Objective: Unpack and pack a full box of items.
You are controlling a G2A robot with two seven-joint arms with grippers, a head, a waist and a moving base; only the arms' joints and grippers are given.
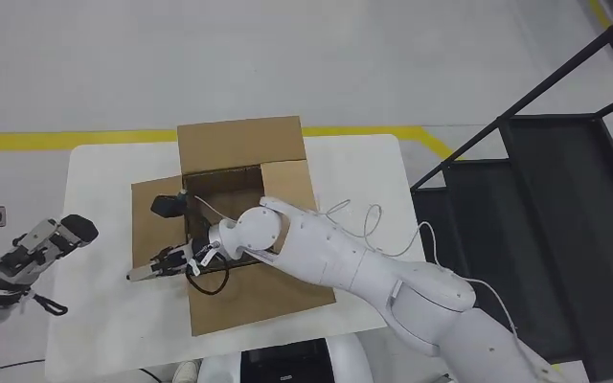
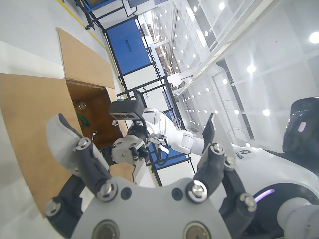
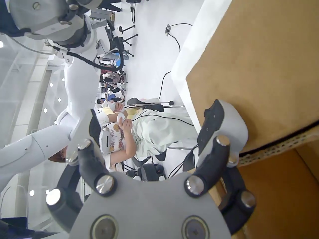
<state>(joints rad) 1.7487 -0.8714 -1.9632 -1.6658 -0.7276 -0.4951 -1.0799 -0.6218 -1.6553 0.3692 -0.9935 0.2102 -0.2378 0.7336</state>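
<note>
An open cardboard box (image 1: 225, 196) stands on the white table (image 1: 105, 172) with its flaps spread flat. My right gripper (image 1: 153, 268) hangs over the near corner of the box's left flap (image 3: 261, 50), open, with one fingertip (image 3: 219, 123) against the flap's edge. In the left wrist view the right gripper (image 2: 127, 148) sits in front of the box opening. My left gripper (image 2: 137, 130) is open and holds nothing, off the table's left edge (image 1: 38, 244). Inside the box (image 2: 94, 115) I see a green item (image 2: 83, 121) and a round metal item (image 2: 81, 105); the remaining contents are hidden.
The right arm (image 1: 326, 249) crosses the box's front flap (image 1: 259, 297). Bare table lies left of the box and to its far right. A dark metal stair (image 1: 536, 191) stands right of the table. A yellow line (image 1: 86, 139) runs on the floor behind.
</note>
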